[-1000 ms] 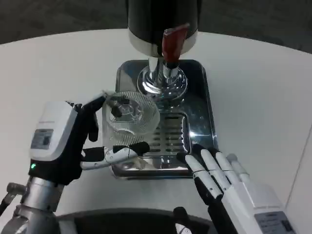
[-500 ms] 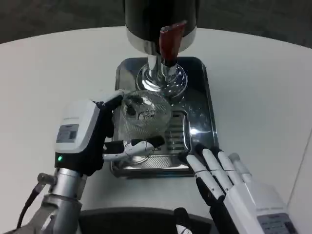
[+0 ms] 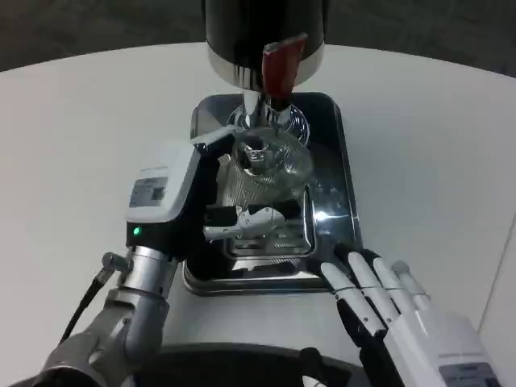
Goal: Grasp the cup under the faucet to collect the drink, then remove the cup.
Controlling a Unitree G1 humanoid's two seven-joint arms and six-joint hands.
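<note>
Fingers point(image 3: 246, 216) of the left hand point(image 3: 173, 197) wrap the cup point(image 3: 270, 165), one finger reaching along the front of the glass and another hooking round its far side by the rim, so the cup is gripped. From the head view, the cup is clear ribbed glass, upright, sitting right under the faucet point(image 3: 256, 105) with the chrome spout coming down just above its mouth. Inside the cup I can't tell whether any drink is there; the glass only shows reflections. The red lever point(image 3: 282, 66) juts from the front of the dispenser point(image 3: 266, 32), just above and to the right of the cup. Below it all lies the tray point(image 3: 332, 137), shiny steel, with a slotted grate point(image 3: 278, 238) nearer the robot; the cup stands over the tray's far part, between the grate and the dispenser's base. The left hand's white back faces up, a green light glowing near the wrist, and the silver forearm point(image 3: 121, 322) runs down to the lower left corner. Over on the right, the right hand point(image 3: 387, 302) is held in the air at the tray's near right corner, fingers straight and slightly spread, holding nothing, fingertips just at the tray's edge. The table point(image 3: 81, 129) is white and round-edged
</note>
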